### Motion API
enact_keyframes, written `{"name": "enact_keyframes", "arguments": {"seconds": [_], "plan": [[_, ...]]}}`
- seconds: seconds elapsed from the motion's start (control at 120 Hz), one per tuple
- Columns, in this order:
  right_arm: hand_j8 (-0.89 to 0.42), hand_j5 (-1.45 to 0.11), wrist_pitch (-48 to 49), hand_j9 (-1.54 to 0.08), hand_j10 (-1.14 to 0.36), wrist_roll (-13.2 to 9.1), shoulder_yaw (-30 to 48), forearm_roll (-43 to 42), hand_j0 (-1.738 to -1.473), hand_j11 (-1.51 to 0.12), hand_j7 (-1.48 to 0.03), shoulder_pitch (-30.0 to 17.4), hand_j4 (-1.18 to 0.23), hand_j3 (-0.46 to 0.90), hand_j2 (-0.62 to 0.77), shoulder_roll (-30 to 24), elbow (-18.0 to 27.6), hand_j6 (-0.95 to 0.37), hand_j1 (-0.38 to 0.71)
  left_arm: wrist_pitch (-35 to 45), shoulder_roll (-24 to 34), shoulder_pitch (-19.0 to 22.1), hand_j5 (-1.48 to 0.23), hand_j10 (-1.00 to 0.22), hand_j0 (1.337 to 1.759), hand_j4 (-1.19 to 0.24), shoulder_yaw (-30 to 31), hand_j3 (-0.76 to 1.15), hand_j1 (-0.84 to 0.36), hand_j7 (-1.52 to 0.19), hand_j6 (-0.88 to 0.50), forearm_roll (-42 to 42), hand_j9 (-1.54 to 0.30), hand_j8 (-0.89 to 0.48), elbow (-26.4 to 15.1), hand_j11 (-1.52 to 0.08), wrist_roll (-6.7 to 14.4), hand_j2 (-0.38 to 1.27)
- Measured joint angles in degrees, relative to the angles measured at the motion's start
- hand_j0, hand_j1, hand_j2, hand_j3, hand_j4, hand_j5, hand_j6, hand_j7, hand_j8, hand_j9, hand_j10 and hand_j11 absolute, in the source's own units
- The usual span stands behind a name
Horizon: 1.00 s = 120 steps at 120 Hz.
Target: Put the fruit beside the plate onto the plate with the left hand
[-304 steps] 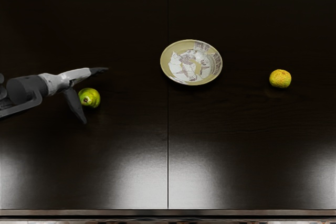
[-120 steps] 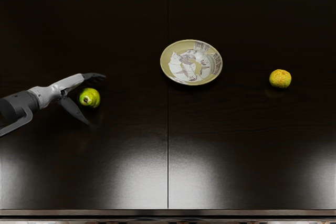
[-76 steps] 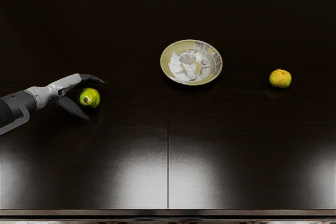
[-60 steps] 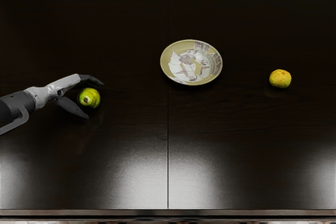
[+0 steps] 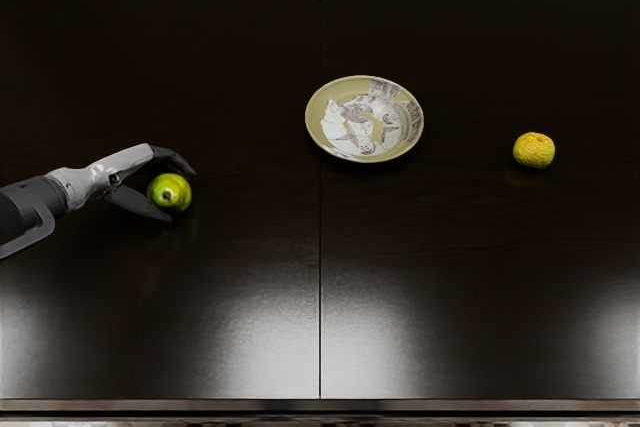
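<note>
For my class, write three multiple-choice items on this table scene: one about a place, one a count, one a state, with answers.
1. The green fruit lies: A left of the plate; B on it; C right of it.
2. Fruits in view: A one; B two; C three.
3. The plate is: A bare of fruit; B holding fruit; C overturned.
Answers: 1 A, it sits far left, inside the left robot hand. 2 B, the green fruit plus the orange fruit. 3 A, only its pattern shows.
</note>
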Motion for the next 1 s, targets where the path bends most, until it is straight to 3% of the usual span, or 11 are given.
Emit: {"name": "enact_keyframes", "arguments": {"seconds": [0.392, 0.6, 0.65, 0.683, 0.825, 0.967, 1.0], "plan": [[-0.03, -0.04, 0.00, -0.04, -0.03, 0.04, 0.02, 0.00, -1.658, -0.04, -0.04, 0.00, -0.03, 0.00, -0.01, 0.00, 0.00, -0.03, -0.31, -0.64, -0.13, 0.23, -0.75, -0.59, 1.656, -0.61, 0.09, 0.00, -0.25, -0.77, -0.37, -0.05, -0.80, -0.38, 0.64, -0.80, -0.03, 0.27], [-0.03, -0.04, 0.00, -0.04, -0.03, 0.02, 0.00, 0.00, -1.658, -0.04, -0.04, 0.00, -0.03, 0.00, -0.01, 0.00, 0.00, -0.03, -0.31, -0.68, -0.35, 0.45, -0.82, -0.63, 1.651, -0.53, 0.26, 0.00, -0.33, -0.85, -0.28, -0.10, -0.90, -0.30, 0.67, -0.89, 0.00, 0.39], [-0.03, -0.04, 0.00, -0.04, -0.03, 0.02, 0.00, 0.00, -1.658, -0.04, -0.04, 0.00, -0.03, 0.00, -0.01, 0.00, 0.00, -0.03, -0.31, -0.57, -0.55, 0.44, -0.82, -0.57, 1.650, -0.52, 0.43, 0.00, -0.36, -0.86, -0.27, -0.16, -0.91, -0.29, 0.69, -1.01, 0.05, 0.41], [-0.03, -0.04, 0.00, -0.04, -0.03, 0.03, 0.00, 0.01, -1.658, -0.04, -0.04, 0.00, -0.03, 0.00, -0.01, 0.00, 0.00, -0.03, -0.31, -0.60, -0.60, 0.44, -0.84, -0.53, 1.647, -0.49, 0.56, 0.00, -0.42, -0.87, -0.22, -0.16, -0.93, -0.27, 0.68, -1.07, 0.03, 0.54], [-0.03, -0.04, 0.00, -0.04, -0.03, 0.01, 0.02, 0.00, -1.658, -0.04, -0.04, 0.00, -0.03, 0.00, -0.01, 0.00, 0.00, -0.03, -0.31, -1.59, -0.75, 0.35, -0.90, -0.30, 1.638, -0.37, 0.84, 0.00, -0.49, -0.94, -0.11, -0.12, -0.99, -0.16, 0.63, -1.42, 0.12, 0.47], [-0.03, -0.04, 0.00, -0.04, -0.03, 0.01, 0.01, 0.00, -1.658, -0.04, -0.04, 0.00, -0.03, 0.00, -0.01, 0.00, 0.00, -0.03, -0.31, -2.41, -0.65, 0.32, -0.90, -0.22, 1.638, -0.34, 0.76, 0.00, -0.52, -0.95, -0.09, -0.32, -1.04, -0.11, 0.58, -1.52, 0.22, 0.49], [-0.03, -0.04, 0.00, -0.04, -0.03, 0.02, 0.01, 0.00, -1.658, -0.04, -0.04, 0.00, -0.03, 0.00, -0.01, 0.00, 0.00, -0.03, -0.31, -2.69, -0.42, 0.28, -0.93, -0.31, 1.638, -0.33, 0.75, 0.00, -0.51, -0.97, -0.08, -0.31, -1.06, -0.11, 0.50, -1.47, 0.17, 0.48]]}}
